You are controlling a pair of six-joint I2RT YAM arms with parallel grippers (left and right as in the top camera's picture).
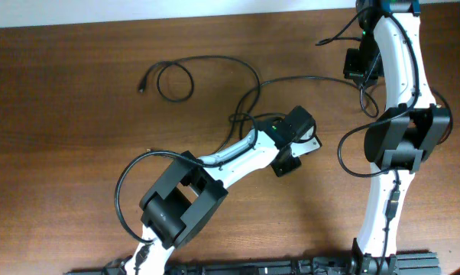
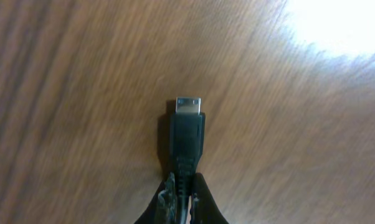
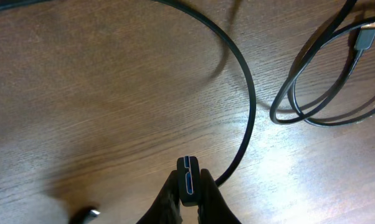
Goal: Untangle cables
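Note:
Thin black cables lie on the wooden table. One forms a loop [image 1: 174,80] at the upper left with a small plug [image 1: 142,88]. Another cable [image 1: 306,79] runs from the middle toward my right gripper [image 1: 361,76]. My left gripper [image 2: 186,193], also in the overhead view [image 1: 285,164], is shut on a black plug with a metal tip [image 2: 187,127], held just above the wood. My right gripper [image 3: 189,193] is shut on a black plug with a blue insert [image 3: 187,177]; its cable [image 3: 246,93] curves away. A loop with a plug [image 3: 324,99] lies to the right.
The thicker arm wiring [image 1: 345,156] hangs in loops beside the left arm base [image 1: 123,191] and the right arm. A small metal-tipped object [image 3: 85,214] shows blurred at the lower left of the right wrist view. The table's far edge [image 1: 176,19] runs along the top.

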